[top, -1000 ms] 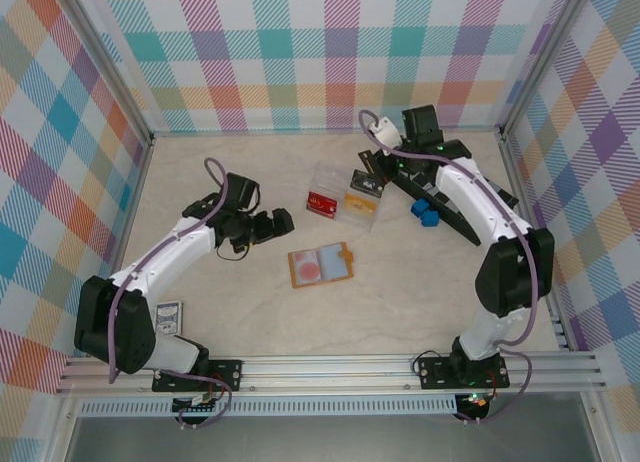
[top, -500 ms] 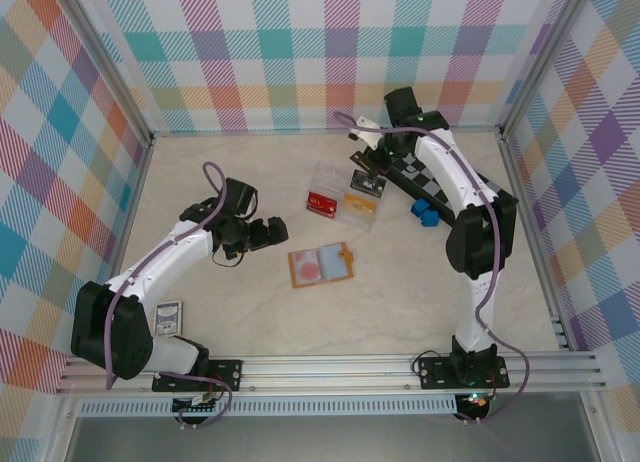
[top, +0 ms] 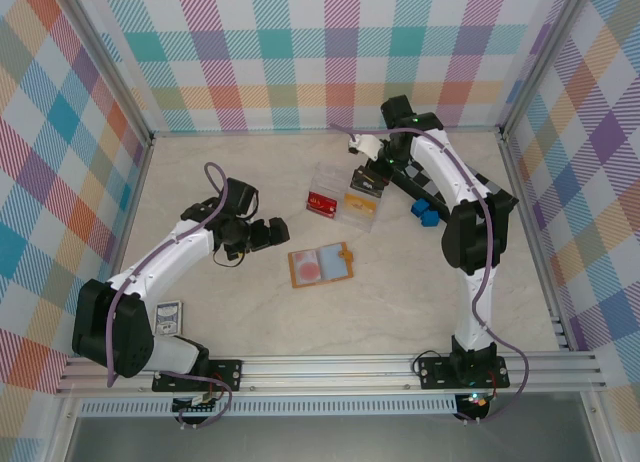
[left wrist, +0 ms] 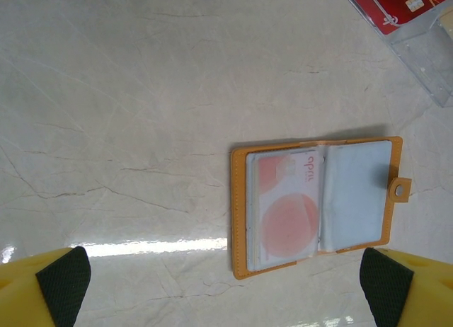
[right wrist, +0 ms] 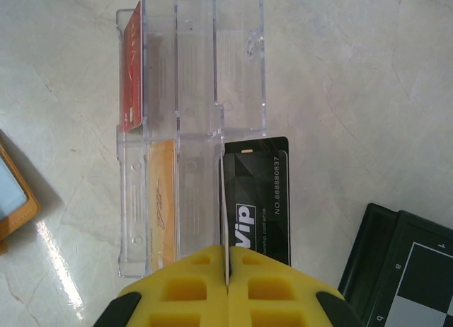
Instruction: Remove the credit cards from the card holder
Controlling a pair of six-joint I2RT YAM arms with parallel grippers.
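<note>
We see a pale, marble-patterned tabletop (top: 300, 327) fenced in by walls of pastel plaid (top: 300, 52), with a metal rail (top: 330, 367) along the near edge. Toward the far side sits a clear plastic tray (top: 333, 178) split into compartments, its walls see-through in the right wrist view. A red item (top: 321, 201) lies in its left-hand compartment. Just right of the tray are two small blue cubes (top: 425, 214), close together and beside a black-and-grey chequered board (right wrist: 407, 270). Well apart from these, at the near left, lies a small blue-patterned box (top: 170, 318).
</note>
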